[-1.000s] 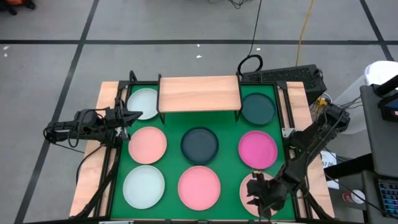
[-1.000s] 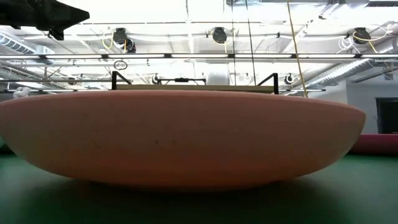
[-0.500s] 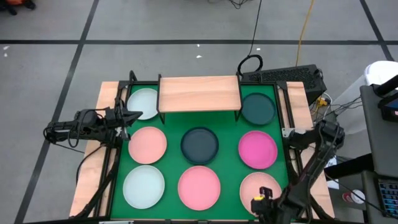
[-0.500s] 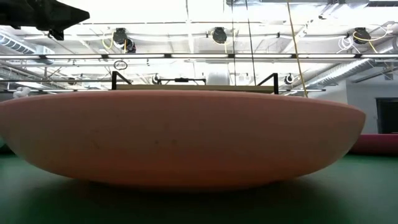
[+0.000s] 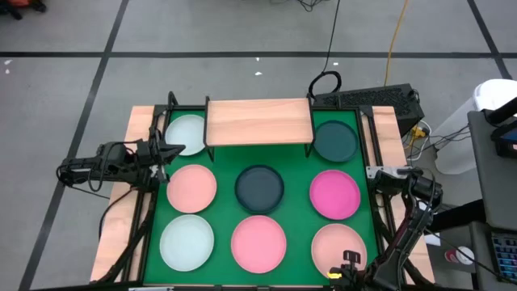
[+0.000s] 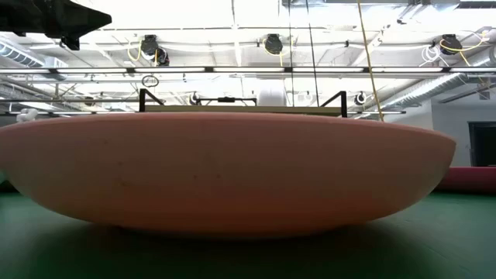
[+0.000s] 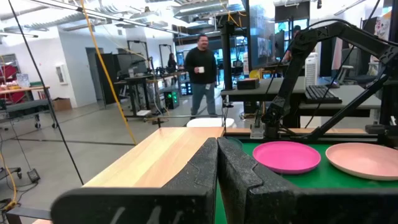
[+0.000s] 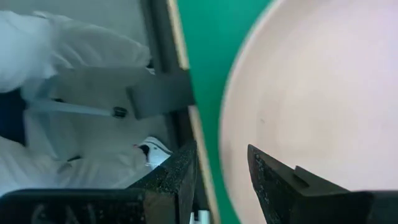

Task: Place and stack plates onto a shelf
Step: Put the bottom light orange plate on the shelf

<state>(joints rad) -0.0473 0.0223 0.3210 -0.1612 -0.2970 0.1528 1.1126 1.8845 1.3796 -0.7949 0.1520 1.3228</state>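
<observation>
Eight plates lie on the green mat. By the shelf (image 5: 258, 122) are a mint-white plate (image 5: 186, 134) and a dark teal one (image 5: 334, 140). The middle row holds a salmon plate (image 5: 191, 187), a dark teal plate (image 5: 259, 187) and a magenta plate (image 5: 334, 194). The near row holds a mint-white plate (image 5: 187, 242), a pink plate (image 5: 258, 243) and a salmon plate (image 5: 338, 246). My right gripper (image 5: 346, 271) is open at the table's near edge. Its fingers (image 8: 177, 171) stand on either side of that salmon plate's near rim (image 8: 227, 143); I cannot tell if they touch it. My left gripper (image 5: 174, 149) is shut and empty (image 7: 217, 168) by the left edge.
The shelf board (image 7: 158, 155) rests on thin black legs at the far side of the mat. A dark keyboard (image 5: 367, 99) and cables lie behind the table. A person (image 7: 200, 71) stands in the room beyond. In the low view a salmon-pink plate (image 6: 232, 170) fills the foreground.
My right gripper has drawn back from above the near-right salmon plate toward the table's near edge, and its arm has folded back with it. The plate lies where it was.
</observation>
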